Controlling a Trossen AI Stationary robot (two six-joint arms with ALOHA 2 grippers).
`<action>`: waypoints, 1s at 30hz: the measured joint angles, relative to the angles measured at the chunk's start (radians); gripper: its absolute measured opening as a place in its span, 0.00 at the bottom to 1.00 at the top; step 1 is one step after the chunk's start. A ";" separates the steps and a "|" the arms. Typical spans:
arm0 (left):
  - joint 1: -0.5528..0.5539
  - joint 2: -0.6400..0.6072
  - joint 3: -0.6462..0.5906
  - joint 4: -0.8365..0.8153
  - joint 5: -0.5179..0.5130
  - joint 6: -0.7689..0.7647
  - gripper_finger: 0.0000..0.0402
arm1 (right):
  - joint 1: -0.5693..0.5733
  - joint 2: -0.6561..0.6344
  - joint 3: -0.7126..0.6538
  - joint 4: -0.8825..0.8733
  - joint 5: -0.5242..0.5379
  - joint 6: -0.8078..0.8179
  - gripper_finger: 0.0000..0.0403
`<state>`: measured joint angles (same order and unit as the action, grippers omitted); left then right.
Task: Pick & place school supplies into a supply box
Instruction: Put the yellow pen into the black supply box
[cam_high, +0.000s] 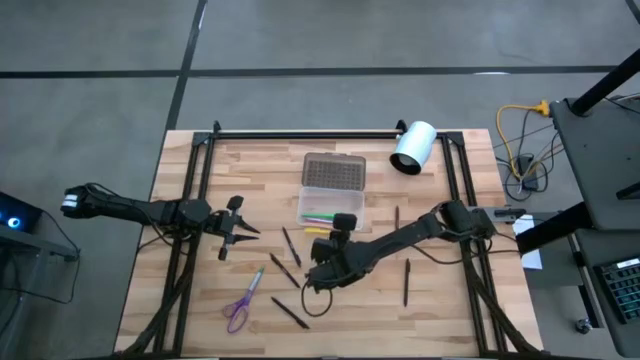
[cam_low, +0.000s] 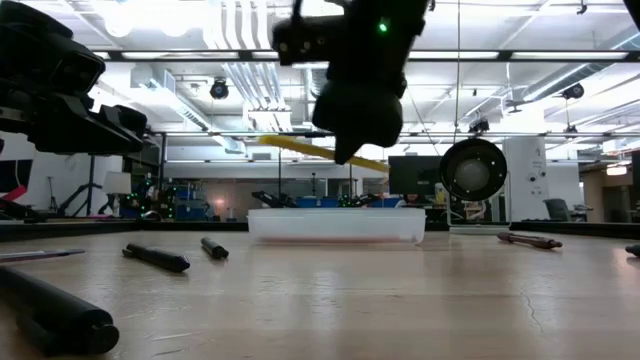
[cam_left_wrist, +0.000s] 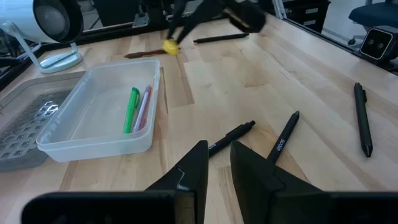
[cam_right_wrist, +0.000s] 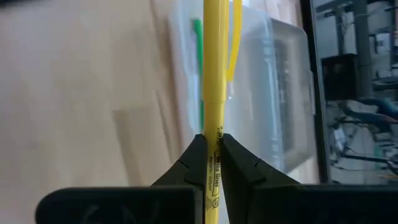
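Looking down from above, you see the right gripper (cam_high: 322, 268) near the middle of the table, just in front of the clear box (cam_high: 328, 206), but the arm's dark body hides part of what it carries. Your right wrist camera settles it: the jaws are pinched narrowly on a yellow pen (cam_right_wrist: 214, 93), which runs straight out from the fingers toward the box (cam_right_wrist: 273, 81); its lower end is cut off by the frame. From table height the pen (cam_low: 320, 152) shows as a tilted yellow bar raised above the box (cam_low: 336, 224), partly covered by the gripper (cam_low: 345, 150).

Inside the box you can make out a green pen (cam_left_wrist: 132, 109) and a pinkish one (cam_left_wrist: 144, 107) lying side by side; a further yellow streak shows in the right wrist view, too blurred to identify. The dotted lid (cam_high: 333, 170) lies open flat behind the tray.

Your left gripper (cam_high: 240, 231) hangs over the left half of the table holding nothing, its jaws narrowly parted. Black pens (cam_left_wrist: 283, 138) lie loose on the wood ahead of it. Purple scissors (cam_high: 240, 305) sit near the front edge. A brown pencil (cam_high: 397, 216) lies right of the box, and a dark pen (cam_high: 406, 281) farther forward. A white lamp (cam_high: 413, 147) stands at the back right corner.
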<state>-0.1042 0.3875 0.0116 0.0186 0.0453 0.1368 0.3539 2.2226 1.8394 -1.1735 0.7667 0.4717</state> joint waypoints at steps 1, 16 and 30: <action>0.000 0.000 0.000 0.000 0.000 0.000 0.13 | -0.002 -0.010 -0.020 0.001 0.006 0.000 0.03; 0.000 0.000 0.000 0.000 0.000 0.000 0.13 | -0.058 -0.183 -0.342 0.240 0.257 0.048 0.03; 0.000 0.000 0.000 0.000 0.000 0.000 0.13 | -0.121 -0.192 -0.447 0.333 0.266 0.045 0.10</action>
<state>-0.1043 0.3874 0.0114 0.0187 0.0456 0.1368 0.2325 2.0308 1.3928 -0.8406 1.0328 0.5167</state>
